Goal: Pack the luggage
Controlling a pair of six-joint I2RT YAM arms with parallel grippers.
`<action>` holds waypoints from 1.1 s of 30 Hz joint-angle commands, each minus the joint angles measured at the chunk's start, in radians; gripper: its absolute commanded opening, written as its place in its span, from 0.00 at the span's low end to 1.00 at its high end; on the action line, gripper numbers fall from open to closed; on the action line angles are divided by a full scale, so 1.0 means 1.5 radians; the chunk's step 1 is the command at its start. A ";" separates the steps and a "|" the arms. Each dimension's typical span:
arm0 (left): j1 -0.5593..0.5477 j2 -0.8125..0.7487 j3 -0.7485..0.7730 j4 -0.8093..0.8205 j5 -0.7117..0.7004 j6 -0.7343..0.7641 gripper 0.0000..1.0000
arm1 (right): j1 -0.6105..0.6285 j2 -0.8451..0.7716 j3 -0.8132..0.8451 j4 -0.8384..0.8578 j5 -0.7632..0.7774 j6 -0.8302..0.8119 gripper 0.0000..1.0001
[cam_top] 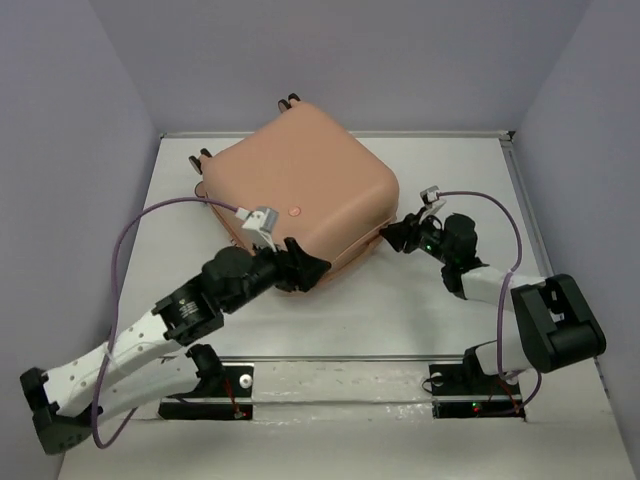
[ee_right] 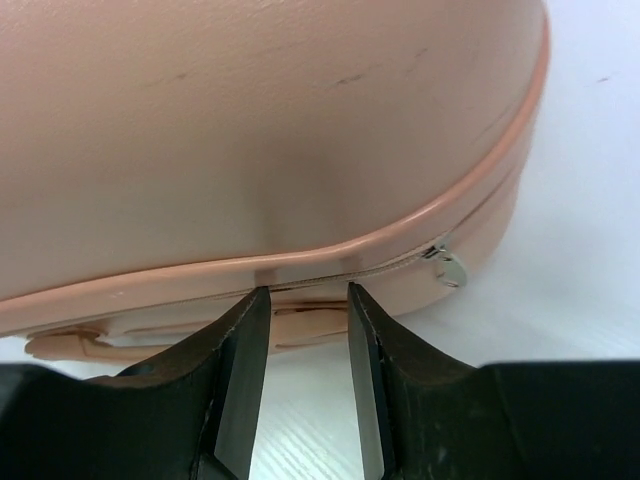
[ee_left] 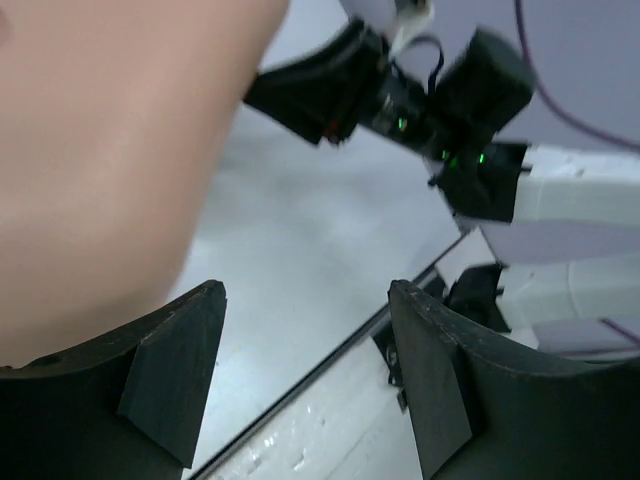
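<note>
The luggage (cam_top: 300, 180) is a peach-pink hard-shell suitcase lying closed on the white table, its black wheels (cam_top: 290, 100) pointing to the back. My left gripper (cam_top: 305, 268) is at its near corner, open and empty; in the left wrist view the pink shell (ee_left: 90, 150) fills the upper left, beside the left gripper (ee_left: 305, 290). My right gripper (cam_top: 388, 232) is at the suitcase's right side. In the right wrist view its jaws (ee_right: 305, 292) stand narrowly apart with their tips at the zipper seam of the luggage (ee_right: 250, 120) and nothing between them. A silver zipper pull (ee_right: 450, 268) hangs to their right.
Grey walls close in the table (cam_top: 400, 310) at the back and on both sides. A metal strip (cam_top: 340, 365) runs along the near edge by the arm bases. Purple cables (cam_top: 130, 240) loop off both wrists. The right arm (ee_left: 470, 110) shows in the left wrist view.
</note>
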 commanded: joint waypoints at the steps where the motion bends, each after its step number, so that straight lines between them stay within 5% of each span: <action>1: -0.183 0.034 -0.040 0.047 -0.213 -0.046 0.76 | -0.006 -0.013 -0.002 0.002 0.042 -0.011 0.41; 4: -0.285 0.065 -0.105 0.062 -0.280 -0.104 0.75 | -0.052 0.001 -0.084 0.145 0.011 0.086 0.40; 10: -0.319 0.154 -0.127 0.125 -0.317 -0.100 0.75 | -0.083 0.016 -0.084 0.157 0.071 0.114 0.44; 17: -0.256 0.222 -0.099 0.123 -0.336 -0.066 0.76 | -0.128 0.116 -0.026 0.250 -0.125 0.094 0.44; 24: -0.155 0.152 -0.132 0.084 -0.326 -0.054 0.76 | -0.136 0.204 0.031 0.298 -0.179 0.105 0.50; 33: -0.151 0.062 -0.137 0.039 -0.257 -0.063 0.75 | -0.136 0.209 0.074 0.250 -0.198 0.060 0.59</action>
